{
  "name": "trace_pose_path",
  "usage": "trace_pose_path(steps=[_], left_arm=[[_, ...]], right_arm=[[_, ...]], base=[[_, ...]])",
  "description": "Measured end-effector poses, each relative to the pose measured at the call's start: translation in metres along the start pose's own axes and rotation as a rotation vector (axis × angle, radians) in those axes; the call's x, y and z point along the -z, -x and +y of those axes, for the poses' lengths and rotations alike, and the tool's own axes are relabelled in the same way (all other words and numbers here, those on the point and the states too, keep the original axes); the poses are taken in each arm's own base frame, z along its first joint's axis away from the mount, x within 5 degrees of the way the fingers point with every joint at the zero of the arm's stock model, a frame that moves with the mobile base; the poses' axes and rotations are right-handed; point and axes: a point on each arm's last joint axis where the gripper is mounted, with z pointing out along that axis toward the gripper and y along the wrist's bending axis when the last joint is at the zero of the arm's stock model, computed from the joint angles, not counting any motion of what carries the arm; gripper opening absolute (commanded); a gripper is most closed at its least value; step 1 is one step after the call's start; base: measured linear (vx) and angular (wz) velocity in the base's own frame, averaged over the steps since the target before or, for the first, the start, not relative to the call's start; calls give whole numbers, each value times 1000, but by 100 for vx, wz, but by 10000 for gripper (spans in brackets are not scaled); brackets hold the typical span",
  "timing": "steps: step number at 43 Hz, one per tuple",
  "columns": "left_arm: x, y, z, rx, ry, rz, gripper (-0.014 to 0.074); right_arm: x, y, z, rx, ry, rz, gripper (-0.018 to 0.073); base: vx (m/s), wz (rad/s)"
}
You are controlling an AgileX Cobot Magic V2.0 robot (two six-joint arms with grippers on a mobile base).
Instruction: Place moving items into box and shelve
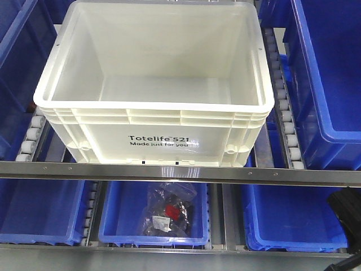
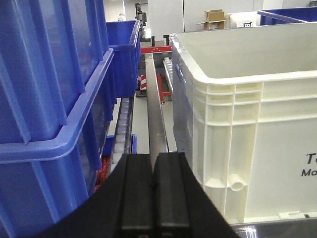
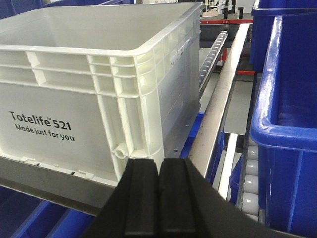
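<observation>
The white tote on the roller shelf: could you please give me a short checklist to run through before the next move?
1. White tote seated on the roller shelf: ok.
2. Moving items inside the tote: cannot tell; the floor part on view is bare, the near part is hidden.
3. Left gripper shut and holding nothing: ok.
4. Right gripper shut and holding nothing: ok.
5. Both grippers apart from the tote: ok.
6. Blue bins apart from the tote's sides: ok.

Your left gripper (image 2: 154,198) showed as two matte black, ribbed rubber-like blocks on a flaring black body. Your right gripper (image 3: 158,198) looked the same: black, grooved lengthwise, with no markings visible.
</observation>
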Motion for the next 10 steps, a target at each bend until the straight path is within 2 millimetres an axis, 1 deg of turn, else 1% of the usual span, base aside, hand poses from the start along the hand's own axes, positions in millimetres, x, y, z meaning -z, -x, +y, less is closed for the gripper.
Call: trace_pose_path(steps=[10], left_arm=[[0,0,0,0,0,0,-8]], right_arm=[[0,0,0,0,0,0,-8]], base=[[0,0]])
